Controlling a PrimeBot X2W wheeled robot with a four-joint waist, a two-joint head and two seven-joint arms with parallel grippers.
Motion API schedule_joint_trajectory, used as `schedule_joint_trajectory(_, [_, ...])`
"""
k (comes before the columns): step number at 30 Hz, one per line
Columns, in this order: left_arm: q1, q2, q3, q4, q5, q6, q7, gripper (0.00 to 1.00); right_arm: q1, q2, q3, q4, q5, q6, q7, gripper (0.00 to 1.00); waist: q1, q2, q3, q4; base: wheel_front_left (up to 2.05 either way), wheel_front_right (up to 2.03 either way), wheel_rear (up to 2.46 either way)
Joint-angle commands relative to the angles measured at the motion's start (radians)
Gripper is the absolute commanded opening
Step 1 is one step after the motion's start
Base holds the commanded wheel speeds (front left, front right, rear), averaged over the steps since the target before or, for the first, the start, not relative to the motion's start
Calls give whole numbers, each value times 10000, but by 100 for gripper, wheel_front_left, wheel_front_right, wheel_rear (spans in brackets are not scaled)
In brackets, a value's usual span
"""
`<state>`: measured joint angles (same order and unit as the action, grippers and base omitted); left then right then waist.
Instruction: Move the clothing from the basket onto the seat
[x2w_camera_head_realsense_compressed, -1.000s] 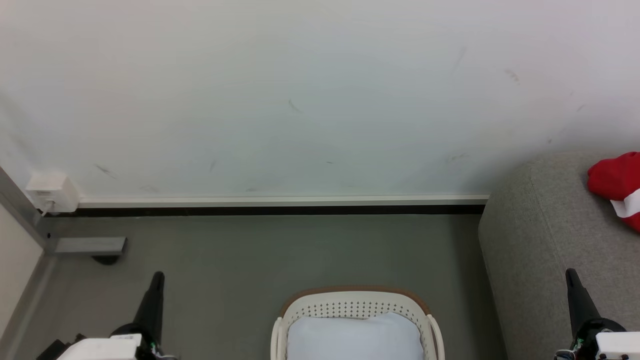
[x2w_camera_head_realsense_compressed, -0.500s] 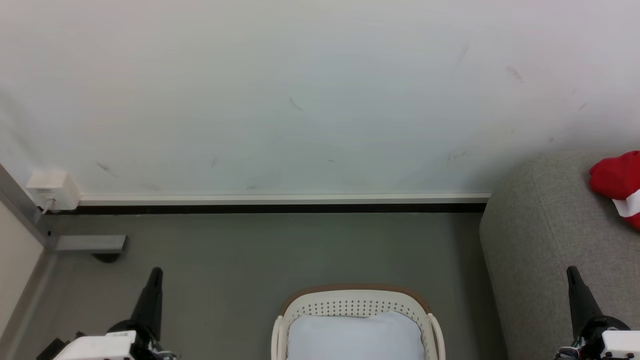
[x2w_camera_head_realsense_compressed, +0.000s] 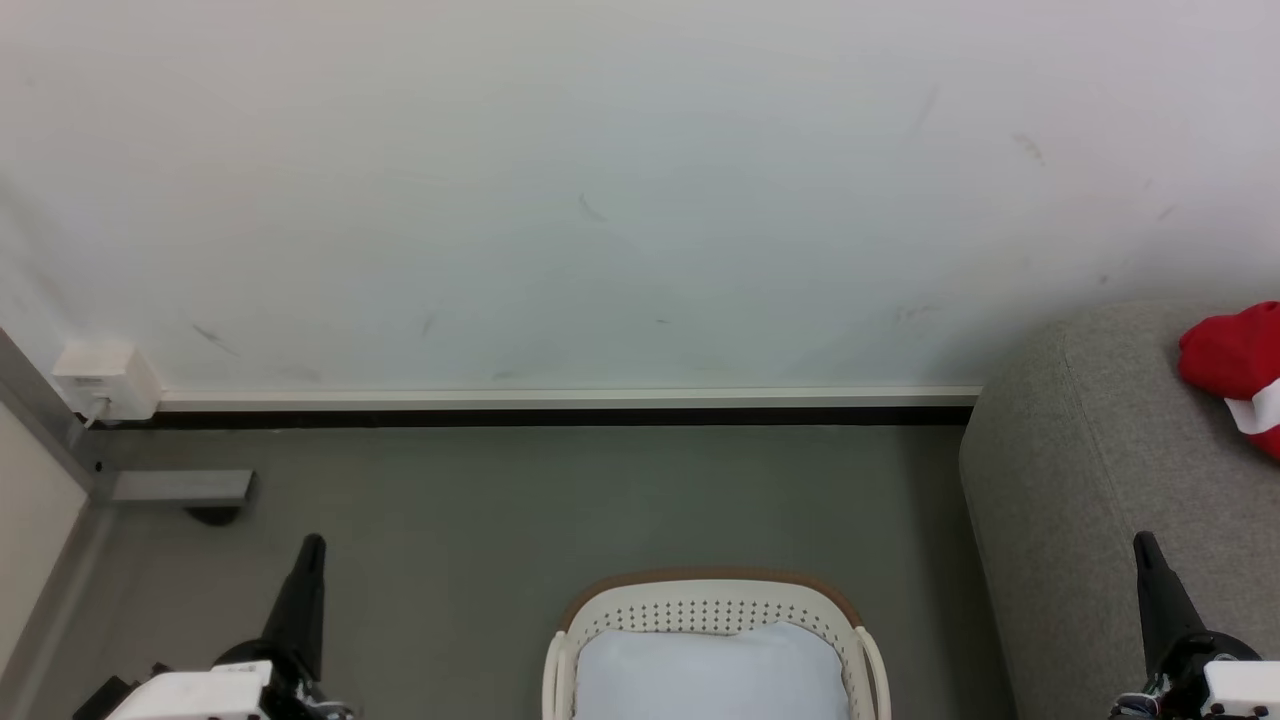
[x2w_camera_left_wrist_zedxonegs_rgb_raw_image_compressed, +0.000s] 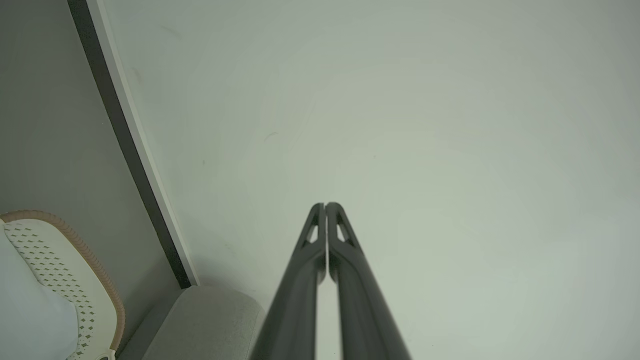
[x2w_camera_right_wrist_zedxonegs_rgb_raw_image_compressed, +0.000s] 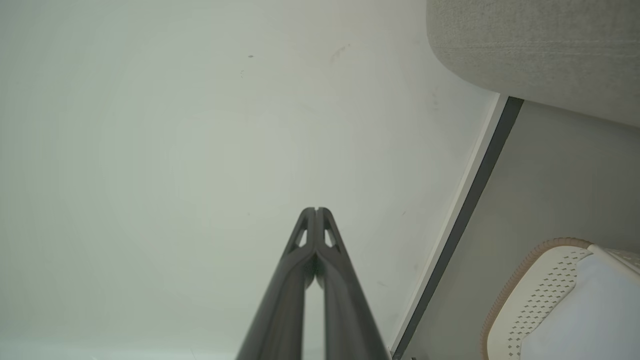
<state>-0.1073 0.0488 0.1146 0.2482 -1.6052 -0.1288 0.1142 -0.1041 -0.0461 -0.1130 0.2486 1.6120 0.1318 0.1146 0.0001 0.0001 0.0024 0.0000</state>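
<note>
A red garment with a white stripe (x2w_camera_head_realsense_compressed: 1238, 368) lies on the grey seat (x2w_camera_head_realsense_compressed: 1090, 480) at the right edge of the head view. The cream basket (x2w_camera_head_realsense_compressed: 712, 606) with a brown rim stands on the floor at bottom centre, holding a plain pale cloth (x2w_camera_head_realsense_compressed: 710, 675). My left gripper (x2w_camera_head_realsense_compressed: 312, 545) rises at lower left, shut and empty, left of the basket. My right gripper (x2w_camera_head_realsense_compressed: 1142, 542) rises at lower right, shut and empty, over the seat's front. Both wrist views show fingertips pressed together (x2w_camera_left_wrist_zedxonegs_rgb_raw_image_compressed: 325, 205) (x2w_camera_right_wrist_zedxonegs_rgb_raw_image_compressed: 316, 210), the basket (x2w_camera_left_wrist_zedxonegs_rgb_raw_image_compressed: 75, 270) (x2w_camera_right_wrist_zedxonegs_rgb_raw_image_compressed: 540, 280) and the seat (x2w_camera_left_wrist_zedxonegs_rgb_raw_image_compressed: 205, 320) (x2w_camera_right_wrist_zedxonegs_rgb_raw_image_compressed: 530, 50).
A white wall (x2w_camera_head_realsense_compressed: 600, 200) with a baseboard (x2w_camera_head_realsense_compressed: 560, 410) closes the back. A white socket box (x2w_camera_head_realsense_compressed: 105, 382) and a grey bracket (x2w_camera_head_realsense_compressed: 180, 490) sit at the left by a panel. Grey floor (x2w_camera_head_realsense_compressed: 560, 500) lies between basket and wall.
The head view has shifted very slightly since a second ago; both grippers sit a touch differently in the picture. Nothing else has moved.
</note>
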Motion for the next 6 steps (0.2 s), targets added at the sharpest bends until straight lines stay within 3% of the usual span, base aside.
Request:
schedule_joint_trajectory(1, [-86,23,23,-17,-131,-46,43,0,-138,-77,-39,-50,13,-21,30,0,-1,-1,0,0,0,0,0])
schedule_joint_trajectory(6, [-86,23,22,-17,-129,-46,43,0,-138,-77,-38,-49,13,-21,30,0,-1,-1,0,0,0,0,0])
